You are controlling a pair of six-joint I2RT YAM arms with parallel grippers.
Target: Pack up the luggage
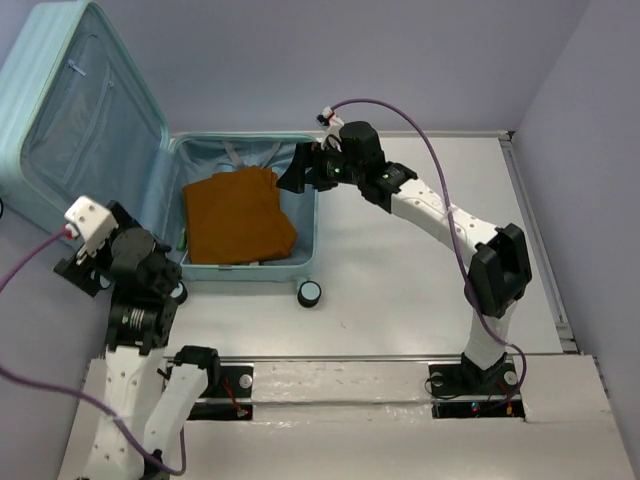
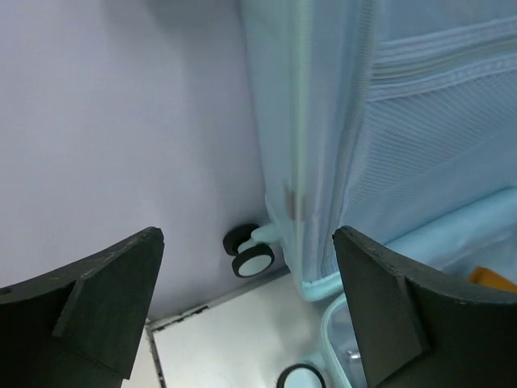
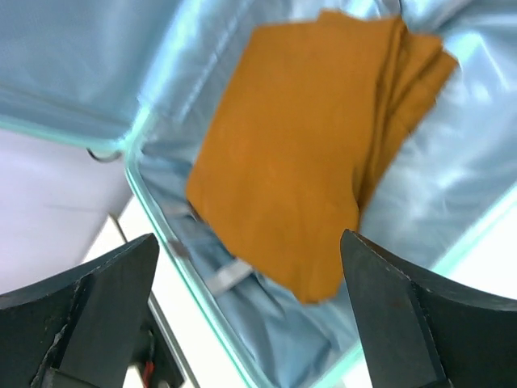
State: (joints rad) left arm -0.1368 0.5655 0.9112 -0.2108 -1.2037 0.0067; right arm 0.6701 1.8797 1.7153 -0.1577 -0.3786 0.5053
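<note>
My right tool is hovering spread and empty over the folded orange garment inside the luggage, open on the bench; my left tool, also spread, is facing its lid, likely for closing.

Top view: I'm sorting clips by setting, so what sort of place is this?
Probably a robot test cell, not a home: left arm and right arm bolted to a white table, plain lilac walls close around it, and open luggage holding a folded orange garment.
</note>
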